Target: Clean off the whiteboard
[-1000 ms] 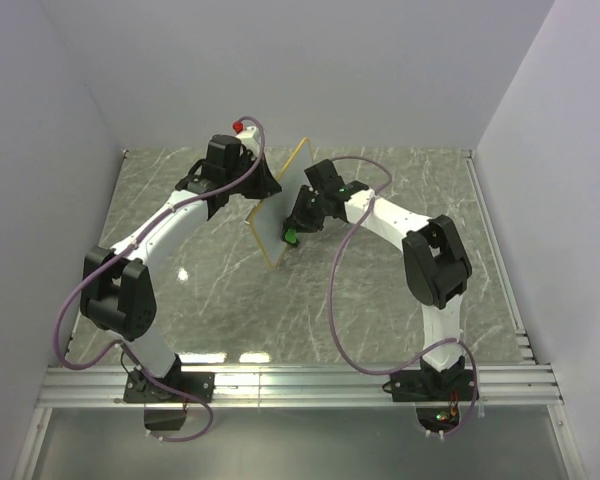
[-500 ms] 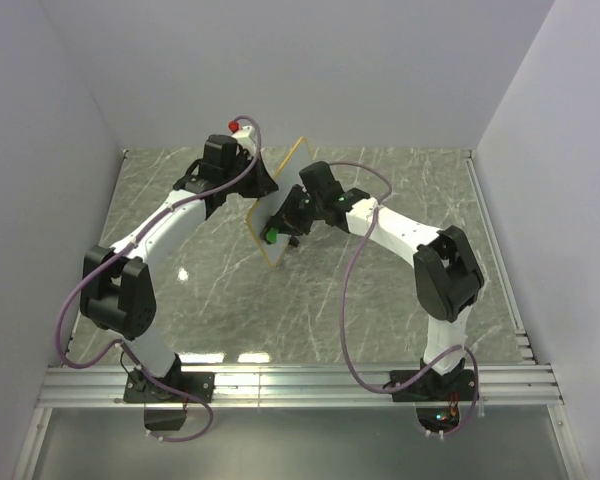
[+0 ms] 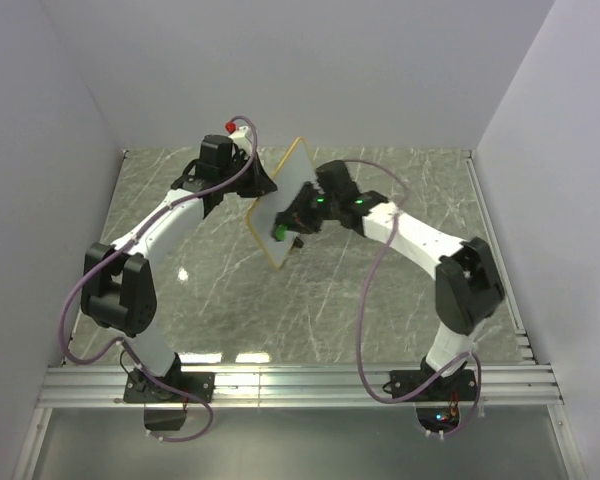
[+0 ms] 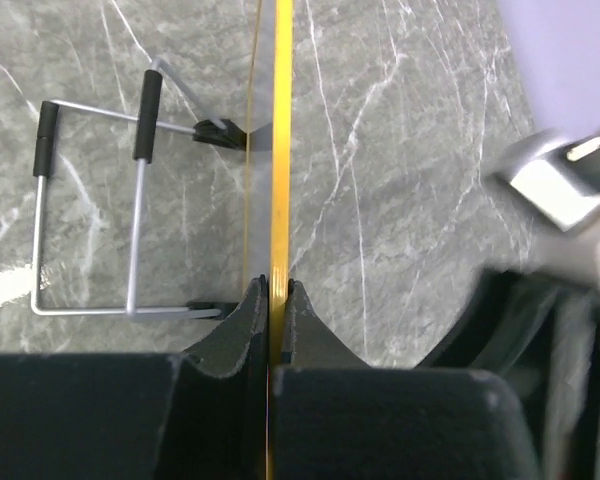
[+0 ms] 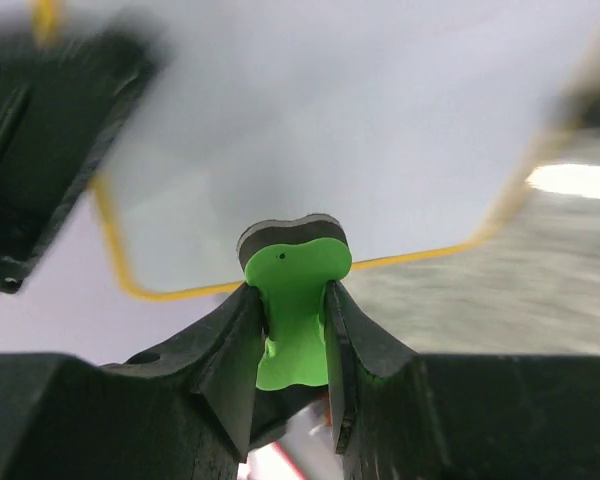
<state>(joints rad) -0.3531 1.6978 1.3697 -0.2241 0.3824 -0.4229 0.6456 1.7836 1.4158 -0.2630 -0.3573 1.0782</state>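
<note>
- Jaws of the left gripper were closed on the thin yellow-orange frame of the small rectangular whiteboard, which the left wrist view showed edge-on.
- Seen from above, that whiteboard stood on edge and tilted, one corner up and one down, between the two grippers over the far middle of the table.
- Whether its lower corner touched the table could not be told.
- Its white face looked blank and blurred in the right wrist view, with the frame curving round a lower corner.
- Jaws of the right gripper were closed on a small green bow-shaped eraser with a dark pad on its tip.
- That tip pointed at the white face; actual contact could not be made out.
- A thin silver wire frame with black sleeves stuck out from the board's other face, attached to it.
- Beneath everything spread the grey marbled table.
</note>
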